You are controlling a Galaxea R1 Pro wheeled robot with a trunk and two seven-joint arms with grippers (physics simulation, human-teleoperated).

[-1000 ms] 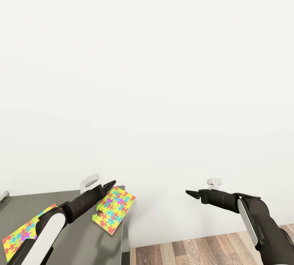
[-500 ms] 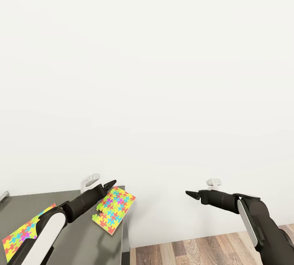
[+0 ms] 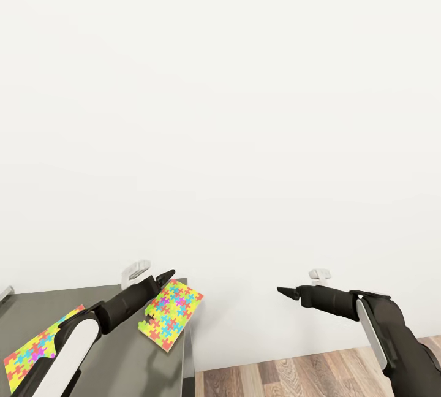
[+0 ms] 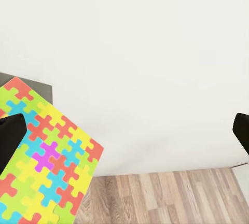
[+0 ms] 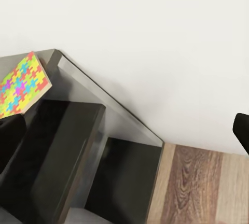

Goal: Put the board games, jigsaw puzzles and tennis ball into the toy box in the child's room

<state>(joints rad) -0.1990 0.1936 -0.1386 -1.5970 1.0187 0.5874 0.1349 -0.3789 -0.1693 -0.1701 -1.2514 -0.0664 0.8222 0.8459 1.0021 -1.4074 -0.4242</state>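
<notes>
At tabletop [image 3: 122, 348] right edge: one puzzle [image 3: 171, 311] overhangs, left hand [image 3: 164, 277] above it, spread wide. Second puzzle [image 3: 33, 348] at near-left. Right hand [image 3: 283, 290] over floor [image 3: 306, 375], spread wide.

No legible text, labels, brands, numbers or signs. The jigsaw puzzle box [image 3: 171, 313] at 7 o'clock in the head view carries a coloured interlocking-piece pattern only.

Head view faces white wall [image 3: 220, 109], wrist views close, all sharing jigsaw puzzle [image 3: 170, 312], wood floor [image 3: 306, 375]
</notes>
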